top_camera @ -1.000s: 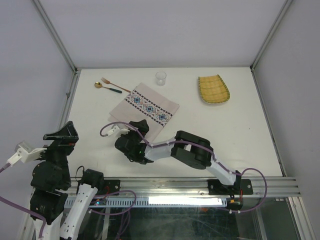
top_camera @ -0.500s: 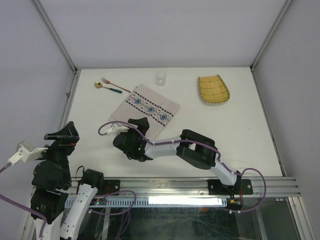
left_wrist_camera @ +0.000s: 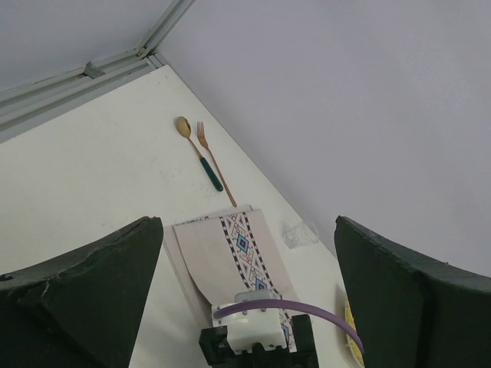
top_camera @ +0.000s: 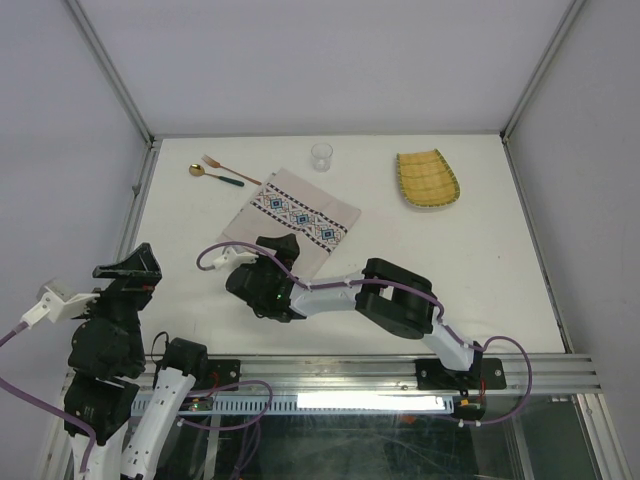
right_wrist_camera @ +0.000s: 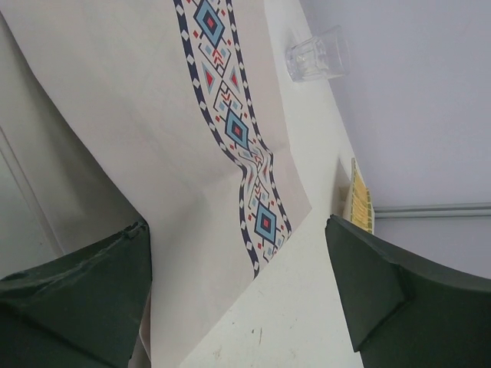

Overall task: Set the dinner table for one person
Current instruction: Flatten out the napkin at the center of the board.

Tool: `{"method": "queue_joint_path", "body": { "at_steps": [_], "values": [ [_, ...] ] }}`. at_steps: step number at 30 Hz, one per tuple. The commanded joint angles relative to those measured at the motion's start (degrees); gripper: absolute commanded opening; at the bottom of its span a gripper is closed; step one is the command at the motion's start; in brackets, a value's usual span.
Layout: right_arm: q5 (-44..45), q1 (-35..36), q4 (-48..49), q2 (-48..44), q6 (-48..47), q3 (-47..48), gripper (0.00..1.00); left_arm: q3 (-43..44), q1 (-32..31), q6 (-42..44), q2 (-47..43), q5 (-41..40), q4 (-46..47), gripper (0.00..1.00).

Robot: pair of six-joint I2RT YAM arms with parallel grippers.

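Nearest you, your left gripper (top_camera: 126, 270) hangs above the near left corner, jaws spread wide and empty. Your right gripper (top_camera: 270, 252) sits low over the near end of the placemat (top_camera: 292, 213), jaws also wide apart with nothing gripped; you cannot tell whether it touches the cloth. The dinner table (top_camera: 480, 262) spreads white beneath it all. Farther back, a spoon (top_camera: 206, 173) and fork (top_camera: 226, 171) lie side by side at the left, a clear glass (top_camera: 321, 156) stands just beyond the placemat, and a yellow slatted dish (top_camera: 427, 179) lies to the right

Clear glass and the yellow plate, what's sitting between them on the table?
Nothing: in the top view, the dinner table is bare between the glass and the yellow plate.
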Motion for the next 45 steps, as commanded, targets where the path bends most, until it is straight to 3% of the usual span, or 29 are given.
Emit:
{"method": "queue_joint_path", "body": {
  "at_steps": [1,5,6,7,8,9,14,23,27,30,45],
  "values": [
    [1.1,-0.7,-0.3,-4.1,0.5,2.3,0.92,0.2,0.5,-0.1,-0.9,1.2,0.7,0.99],
    [1.1,-1.1,-3.2,-3.4,0.5,3.5,0.92,0.0,0.6,0.0,-1.1,1.2,0.7,0.99],
    [-2.9,-1.2,-6.2,-3.1,-1.8,4.8,0.13,-0.1,0.6,0.0,-1.1,1.1,0.8,0.99],
    [-4.2,-1.5,-10.1,-2.7,0.5,6.3,0.12,-0.2,0.5,0.0,-1.1,1.2,0.7,0.99],
    [-4.8,-1.8,-12.5,-2.4,2.3,7.2,0.27,-0.4,0.5,-0.2,-1.1,1.3,0.8,0.99],
    [-5.0,-2.0,-13.1,-2.4,2.9,7.2,0.35,-0.5,0.6,-0.2,-1.1,1.4,0.7,0.99],
    [-4.6,-2.3,-11.9,-2.2,1.9,6.2,0.47,-0.7,0.5,-0.4,-1.0,1.3,0.8,0.99],
    [-4.7,-2.6,-11.4,-2.2,1.8,5.9,0.35,-1.2,0.6,-0.5,-0.8,1.4,1.1,0.99],
    [-4.4,-2.8,-11.5,-2.4,1.7,5.9,0.10,-3.4,0.6,-1.2,-0.7,3.0,1.7,0.99],
    [-4.0,-2.9,-11.5,-3.0,1.9,5.7,0.00,-6.6,0.5,-2.8,-0.7,5.7,1.7,0.99],
    [-1.3,-3.1,-11.9,-5.2,1.6,6.4,0.00,-12.0,0.6,-9.6,-1.6,8.3,1.7,0.99]
  ]
}}
